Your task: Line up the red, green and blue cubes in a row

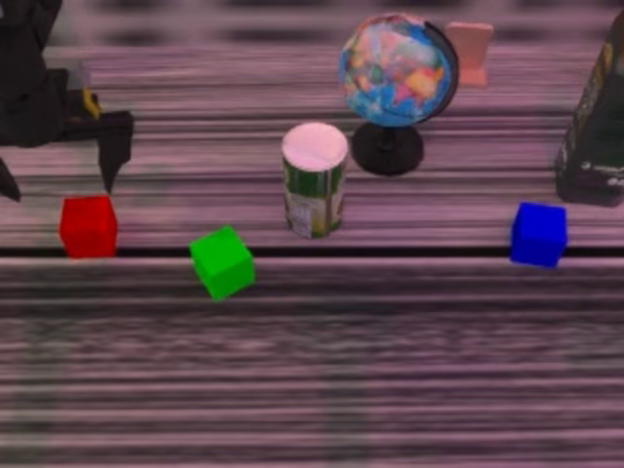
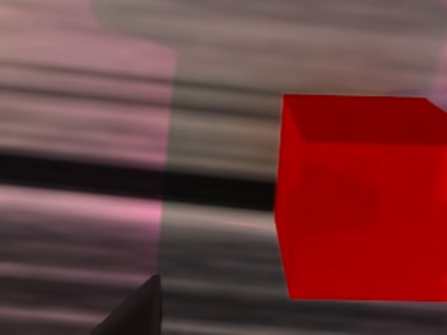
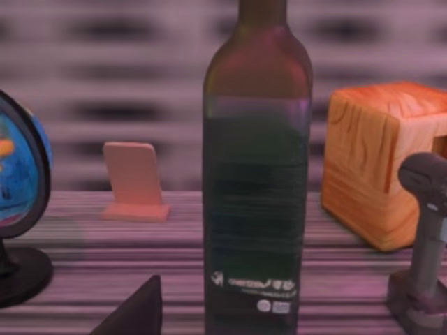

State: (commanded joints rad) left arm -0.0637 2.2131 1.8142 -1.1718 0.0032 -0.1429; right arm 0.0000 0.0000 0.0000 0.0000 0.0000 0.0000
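Note:
The red cube (image 1: 88, 226) sits at the table's left, the green cube (image 1: 222, 261) a little to its right and nearer the front, turned askew. Far to the right lies the blue cube (image 1: 539, 234). My left gripper (image 1: 58, 193) hangs open just behind and above the red cube, with nothing between its fingers. In the left wrist view the red cube (image 2: 360, 199) fills the side opposite one dark fingertip (image 2: 143, 307). My right arm is outside the top view. Its wrist view shows one dark fingertip (image 3: 143, 307), set wide, holding nothing.
A white-topped green can (image 1: 314, 180) stands mid-table between the green and blue cubes. Behind it are a globe (image 1: 398, 78) and a pink stand (image 1: 471, 54). A dark bottle (image 1: 595, 117) stands at the right edge, with a wooden block (image 3: 384, 160) and a dark handled tool (image 3: 422, 244) beyond it.

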